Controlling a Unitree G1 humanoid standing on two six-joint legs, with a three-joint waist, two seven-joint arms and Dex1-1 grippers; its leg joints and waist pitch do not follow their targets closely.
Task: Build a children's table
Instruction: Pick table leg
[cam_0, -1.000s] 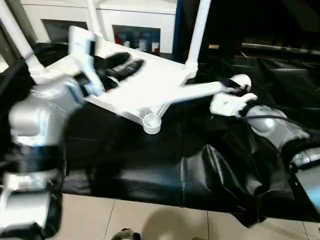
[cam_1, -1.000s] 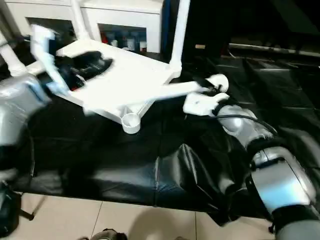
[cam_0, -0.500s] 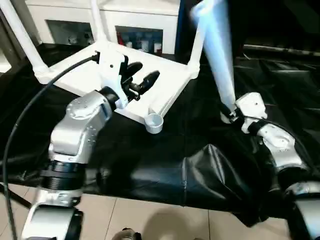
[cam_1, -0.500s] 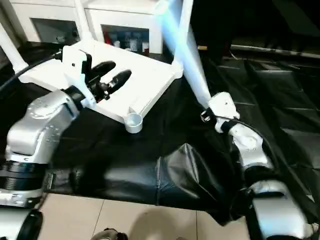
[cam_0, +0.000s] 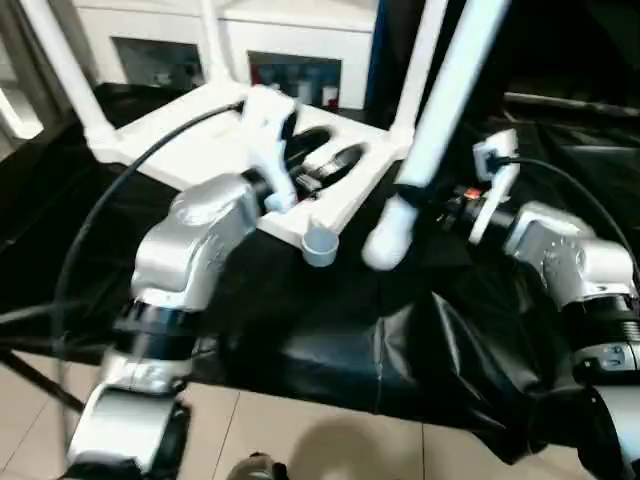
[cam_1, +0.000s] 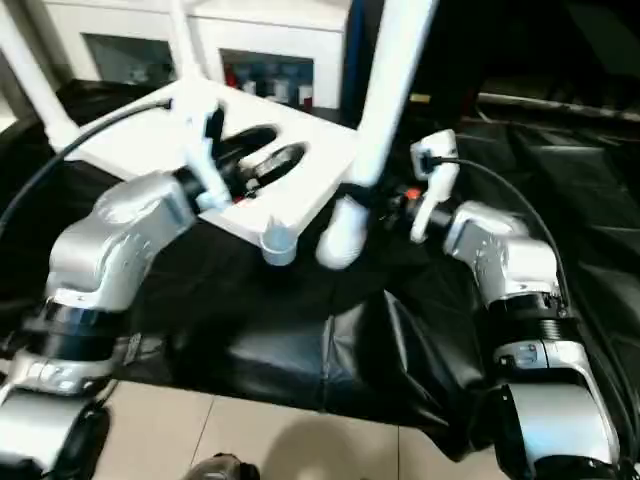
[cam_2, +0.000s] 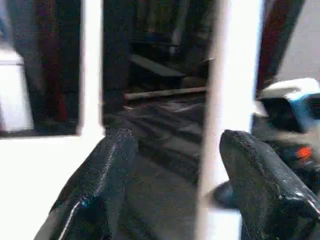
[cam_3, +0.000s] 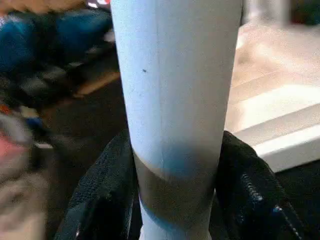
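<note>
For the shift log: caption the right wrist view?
Right gripper clamped on a white table leg, tabletop just beyond.

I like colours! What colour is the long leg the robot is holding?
White. The leg shows best in the right eye view.

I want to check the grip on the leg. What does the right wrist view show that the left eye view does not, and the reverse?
Right wrist view alone: the two black fingers of the right hand pressed against both sides of the white leg, seen close up.

Left eye view alone: the upturned table top on the black cover, its empty corner socket, the left hand open over the top, and the cabinet behind.

Both: the loose leg and part of the table top.
</note>
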